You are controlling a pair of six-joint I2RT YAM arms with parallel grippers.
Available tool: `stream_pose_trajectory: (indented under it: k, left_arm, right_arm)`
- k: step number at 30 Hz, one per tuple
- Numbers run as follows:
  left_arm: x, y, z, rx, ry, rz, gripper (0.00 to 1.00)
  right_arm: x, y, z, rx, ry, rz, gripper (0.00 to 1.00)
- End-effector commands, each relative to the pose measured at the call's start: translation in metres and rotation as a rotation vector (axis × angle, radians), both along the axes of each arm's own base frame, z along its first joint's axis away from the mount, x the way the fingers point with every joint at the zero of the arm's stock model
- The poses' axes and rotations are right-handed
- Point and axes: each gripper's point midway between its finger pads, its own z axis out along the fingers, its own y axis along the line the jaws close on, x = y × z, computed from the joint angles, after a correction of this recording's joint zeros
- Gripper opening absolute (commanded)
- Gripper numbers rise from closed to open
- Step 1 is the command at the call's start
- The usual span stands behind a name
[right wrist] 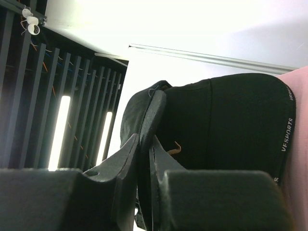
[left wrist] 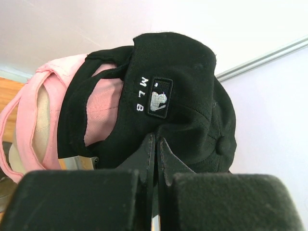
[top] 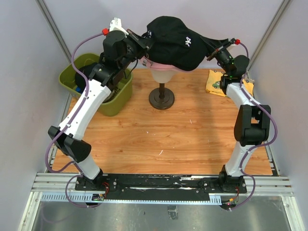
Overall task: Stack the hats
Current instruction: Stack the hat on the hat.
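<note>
Black cap (top: pixel 175 41), stretched between two clamped grippers: left gripper (left wrist: pixel 156 142) on its back edge, right gripper (right wrist: pixel 144 139) on its brim, likely to spread it open. It rests over the pink cap (left wrist: pixel 29 96) on the mannequin head (top: pixel 161 75).

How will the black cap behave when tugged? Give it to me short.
Probably floppy: the black cap sags between the left fingers and the right fingers. Its brim looks stiffer, holding its curve where pinched. Likely light, since two thin pinches carry it over the pink cap.
</note>
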Motion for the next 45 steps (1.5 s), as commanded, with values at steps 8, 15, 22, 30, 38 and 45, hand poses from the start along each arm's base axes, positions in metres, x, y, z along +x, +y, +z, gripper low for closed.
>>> stream_pose_trajectory:
  k: [8,15,22,30,38,45]
  left_arm:
    - [-0.016,0.035,0.033,-0.096,-0.096,0.084,0.28]
    - [-0.025,0.059,0.053,-0.161,-0.169,0.156,0.4]
    - [-0.016,0.07,0.061,-0.164,-0.199,0.191,0.43]
    - [0.008,0.056,0.04,-0.066,-0.165,0.106,0.43]
    - [0.02,0.039,0.021,0.044,-0.139,0.012,0.4]
    - [0.022,0.038,0.015,0.099,-0.135,0.0,0.4]
  right_arm:
    - [0.006,-0.018,0.005,0.158,0.13,0.083,0.29]
    - [0.007,-0.023,0.013,0.124,0.095,0.051,0.35]
    - [0.005,-0.024,0.017,0.106,0.076,0.034,0.38]
    - [0.006,-0.022,0.019,0.074,0.077,0.032,0.39]
    - [0.008,-0.019,0.025,0.056,0.072,0.039,0.33]
    - [0.008,-0.018,0.03,0.043,0.072,0.042,0.28]
